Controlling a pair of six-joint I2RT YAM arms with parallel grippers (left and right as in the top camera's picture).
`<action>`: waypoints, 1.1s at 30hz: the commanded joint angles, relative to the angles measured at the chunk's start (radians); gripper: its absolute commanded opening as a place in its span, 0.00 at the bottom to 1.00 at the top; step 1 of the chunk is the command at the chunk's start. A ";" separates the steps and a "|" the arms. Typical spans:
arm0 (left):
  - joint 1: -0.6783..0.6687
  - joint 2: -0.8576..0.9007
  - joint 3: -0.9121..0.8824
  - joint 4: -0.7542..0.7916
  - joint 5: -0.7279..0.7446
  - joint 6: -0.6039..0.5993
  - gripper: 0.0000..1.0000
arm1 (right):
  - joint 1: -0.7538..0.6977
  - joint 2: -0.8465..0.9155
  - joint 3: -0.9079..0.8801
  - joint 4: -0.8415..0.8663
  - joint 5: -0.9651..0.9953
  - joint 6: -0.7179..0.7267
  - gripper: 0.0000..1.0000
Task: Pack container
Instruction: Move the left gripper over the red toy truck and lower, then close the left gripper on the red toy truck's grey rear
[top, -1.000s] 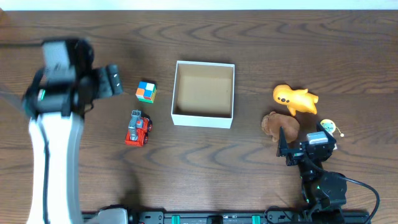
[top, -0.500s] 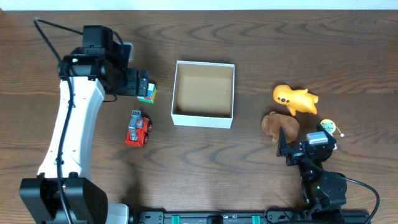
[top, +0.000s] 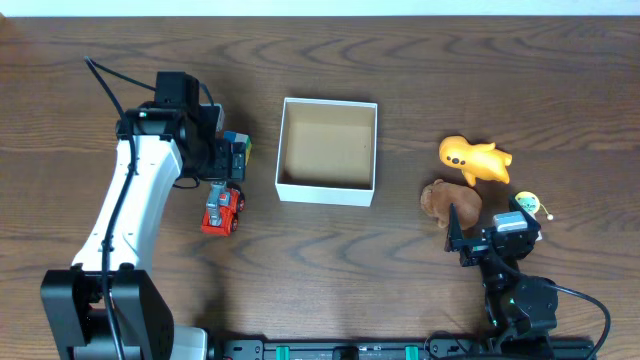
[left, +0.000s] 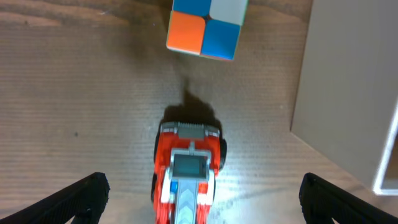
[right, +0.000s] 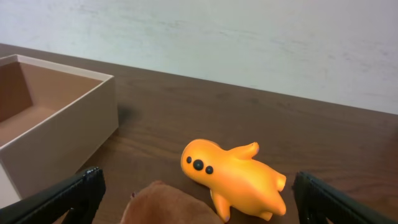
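Hovering wide open and empty with the left hand (left: 208, 198) over the red truck (left: 186, 180); best to drop straight down, close across its sides, then carry right to the container (top: 326, 191), central on the desk (top: 400, 260).

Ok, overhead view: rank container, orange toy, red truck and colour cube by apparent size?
1. container
2. orange toy
3. red truck, partly hidden, so close to the orange toy
4. colour cube, partly hidden, yet clearly smallest

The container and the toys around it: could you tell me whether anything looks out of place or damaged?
Nothing stands out: the container sits upright and empty, the red truck and orange toy lying either side.
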 joint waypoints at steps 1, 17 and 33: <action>0.005 -0.007 -0.036 0.026 -0.014 -0.023 0.98 | -0.005 -0.002 -0.002 -0.004 0.001 0.015 0.99; 0.005 -0.007 -0.226 0.190 -0.064 -0.034 0.98 | -0.005 -0.002 -0.002 -0.004 0.000 0.015 0.99; 0.004 -0.004 -0.233 0.170 -0.061 -0.010 0.98 | -0.005 -0.002 -0.002 -0.004 0.001 0.015 0.99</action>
